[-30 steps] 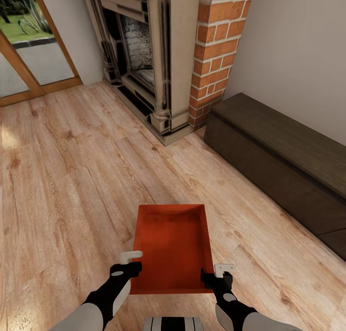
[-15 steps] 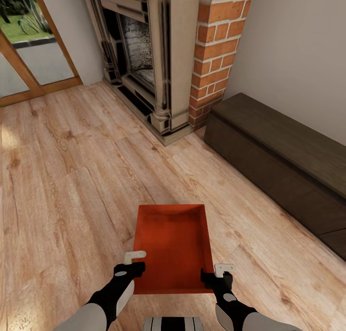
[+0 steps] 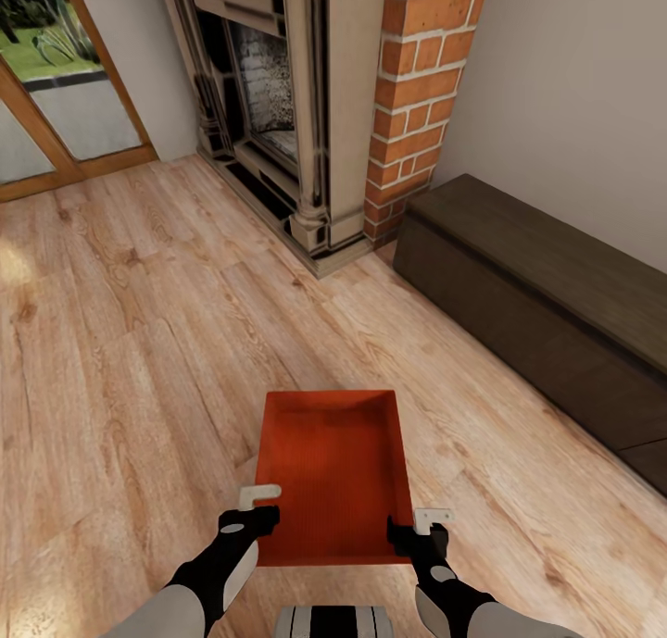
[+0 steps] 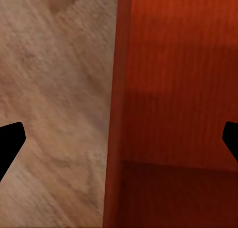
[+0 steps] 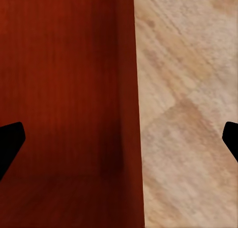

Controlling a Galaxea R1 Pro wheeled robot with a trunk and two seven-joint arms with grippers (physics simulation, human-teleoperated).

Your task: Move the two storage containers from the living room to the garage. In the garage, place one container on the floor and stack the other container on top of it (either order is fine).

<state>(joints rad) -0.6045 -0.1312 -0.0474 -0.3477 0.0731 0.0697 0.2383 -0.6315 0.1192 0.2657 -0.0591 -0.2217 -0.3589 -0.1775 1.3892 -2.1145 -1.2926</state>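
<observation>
On plank floor (image 3: pixel 139 342) | ribbed orange-red container (image 3: pixel 335 471) | left gripper (image 4: pixel 119 138), right gripper (image 5: pixel 119 138) jaws spread, straddling its walls

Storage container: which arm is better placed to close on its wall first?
Roughly even. The left gripper and right gripper each straddle a side wall of the storage container, jaws open. Either could close first; I'd close both together.

The left tool (image 4: pixel 119 138) stands wide, straddling the orange-red container's wall (image 4: pixel 116 114) over wood floor (image 4: pixel 54 89).
</observation>
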